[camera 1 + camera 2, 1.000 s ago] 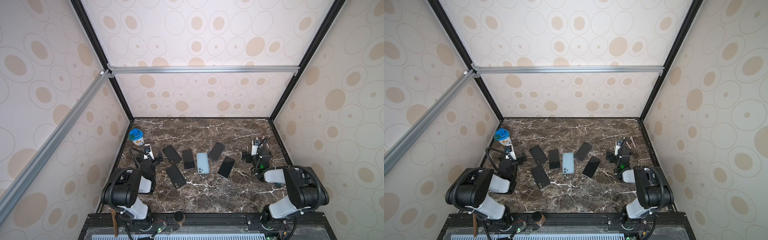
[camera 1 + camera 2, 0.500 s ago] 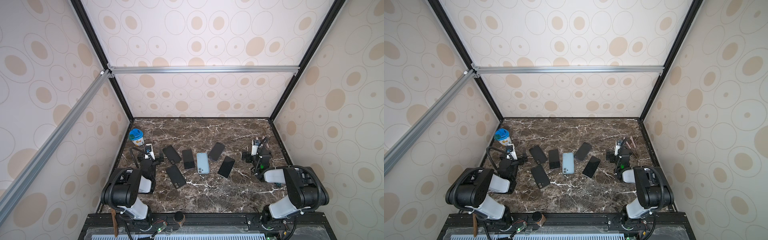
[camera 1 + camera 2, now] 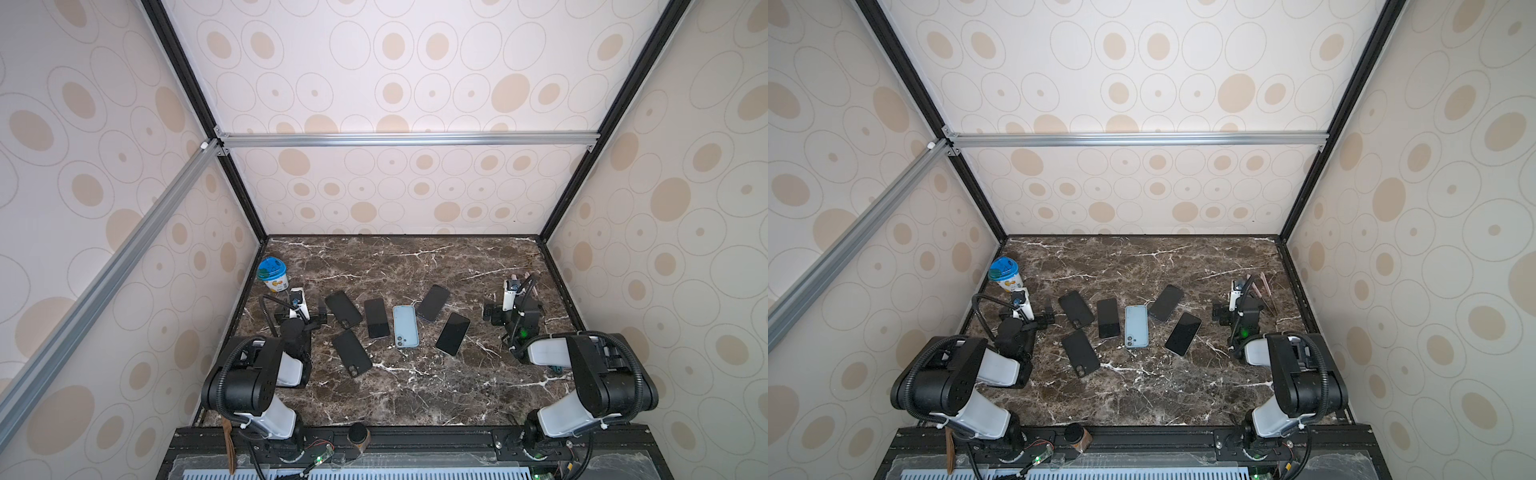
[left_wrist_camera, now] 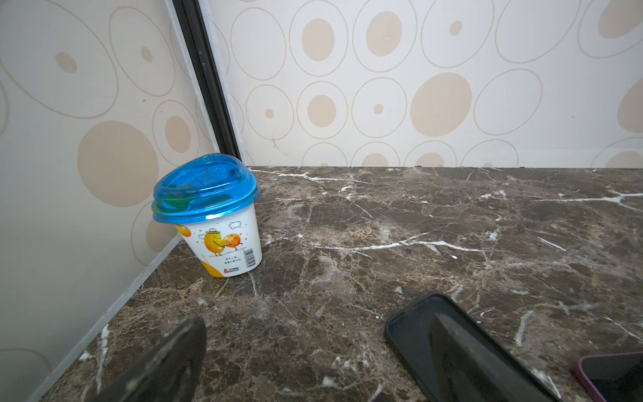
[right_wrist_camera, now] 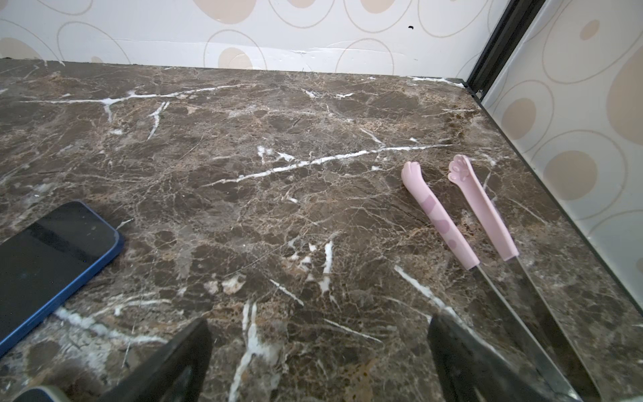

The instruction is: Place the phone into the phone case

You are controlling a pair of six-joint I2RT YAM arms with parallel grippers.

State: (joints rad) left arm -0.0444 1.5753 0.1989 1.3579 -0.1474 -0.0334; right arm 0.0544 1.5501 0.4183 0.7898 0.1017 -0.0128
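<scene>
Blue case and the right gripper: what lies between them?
A far phone and a near phone, screens up, shown in both top views.

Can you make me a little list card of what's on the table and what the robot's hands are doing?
Table: dark marble
Dark phones or cases: five, lying flat
Light blue case or phone: middle, camera holes up
Cup: white, blue lid, upright by left wall
Pink paw-tipped tongs: one pair, near right wall
Left hand: open, holding nothing
Right hand: open, holding nothing
</scene>
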